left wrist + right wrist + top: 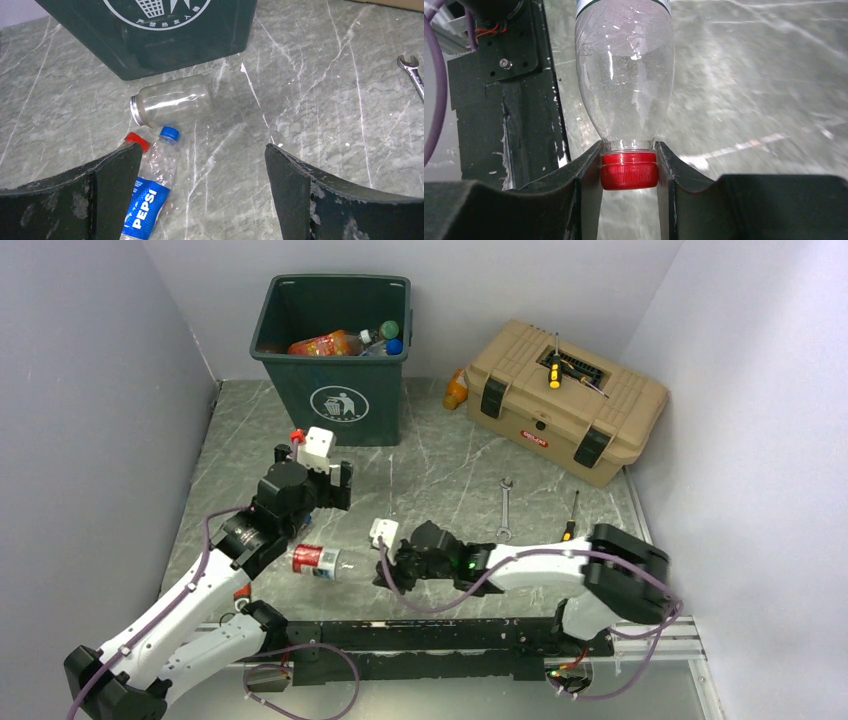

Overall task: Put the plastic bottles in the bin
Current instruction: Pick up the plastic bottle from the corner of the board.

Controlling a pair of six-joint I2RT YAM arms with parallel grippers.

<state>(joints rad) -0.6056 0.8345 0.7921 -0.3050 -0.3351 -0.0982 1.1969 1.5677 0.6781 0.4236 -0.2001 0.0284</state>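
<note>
A clear plastic bottle with a red label is held just above the table near the arm bases. My right gripper is shut on its red cap. My left gripper hangs open above the table just in front of the dark green bin, with nothing between its fingers. A blue-capped Pepsi bottle lies by its left finger, with the red cap of another bottle beside it. The bin holds several bottles. An orange bottle lies against the toolbox.
A clear jar lies on its side at the bin's foot. The tan toolbox stands at the back right with a yellow-handled screwdriver on top. A wrench and another screwdriver lie in front of it.
</note>
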